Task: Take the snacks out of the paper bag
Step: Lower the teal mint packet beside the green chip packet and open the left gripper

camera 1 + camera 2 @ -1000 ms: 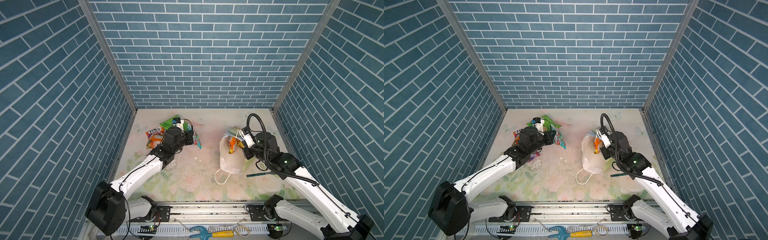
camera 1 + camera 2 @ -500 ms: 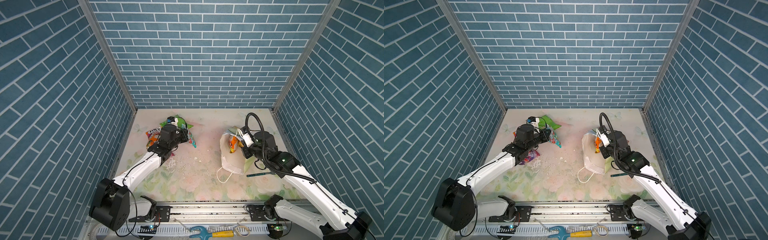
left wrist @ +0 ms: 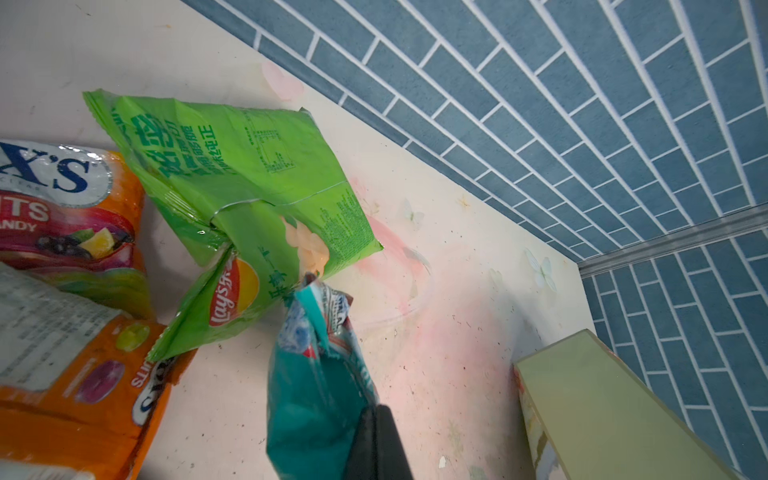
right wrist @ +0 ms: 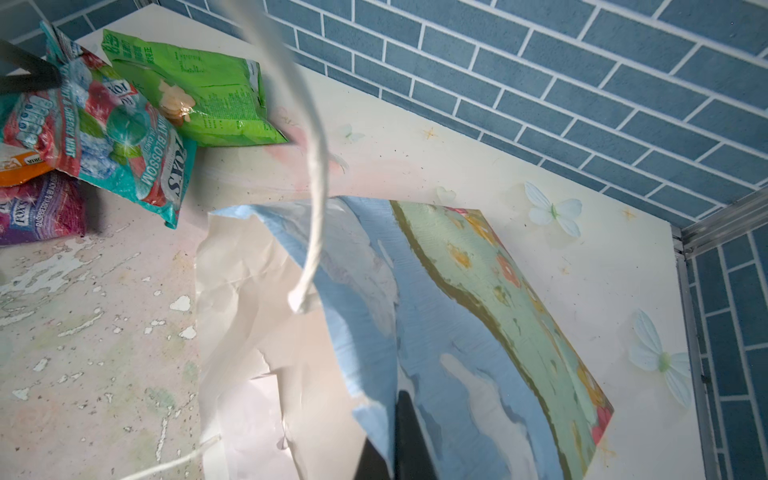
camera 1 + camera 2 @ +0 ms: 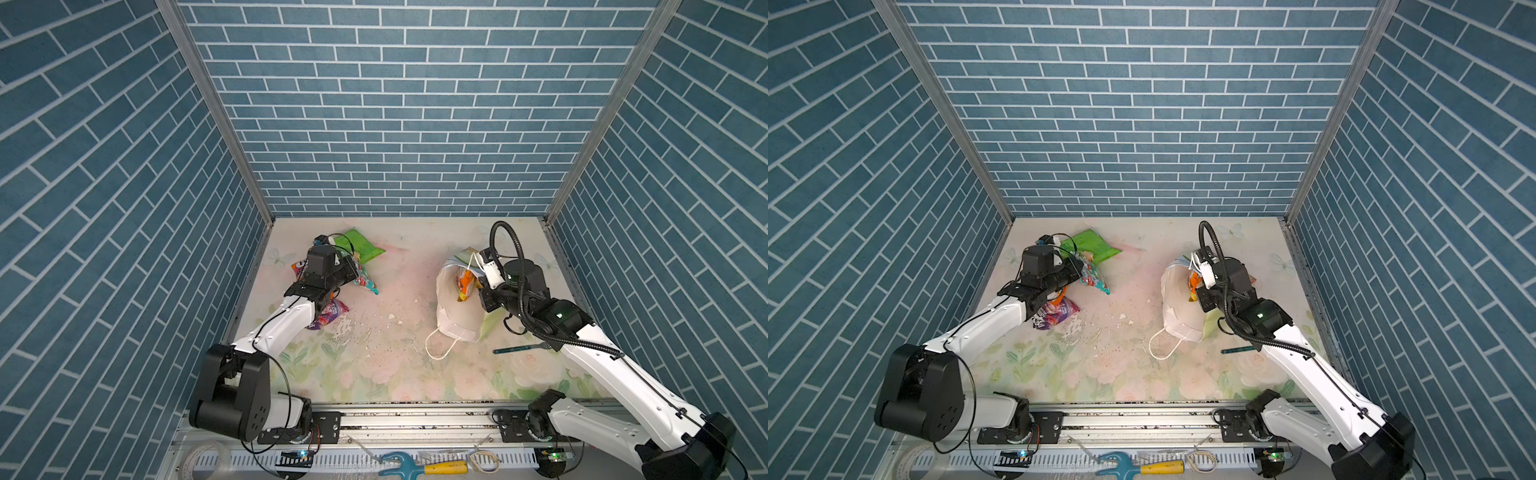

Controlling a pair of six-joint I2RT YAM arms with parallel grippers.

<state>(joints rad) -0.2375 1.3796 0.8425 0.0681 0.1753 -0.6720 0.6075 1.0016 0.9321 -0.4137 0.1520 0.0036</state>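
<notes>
left gripper [image 3: 376, 415] is clamping narrow on the teal FOX'S packet [image 3: 311, 395], fingers tight on its end. Versus a second ago it's pulling further from the paper bag [image 5: 451, 309], carrying the packet to the pile well apart from the bag: green chip bag [image 5: 360, 246], purple packet [image 5: 330, 312], orange FOX'S packet [image 3: 70, 216]. The held packet's free end is overlapping the green chip bag's edge in the left wrist view; can't tell if they're touching. right gripper [image 4: 390, 432] is pinching the paper bag's blue rim, closed on it, staying about where it was. orange-yellow packet [image 5: 465, 281] is still sitting inside the bag, showing through the mouth. teal fork [image 5: 515, 350] is lying near the bag, under the right arm.
</notes>
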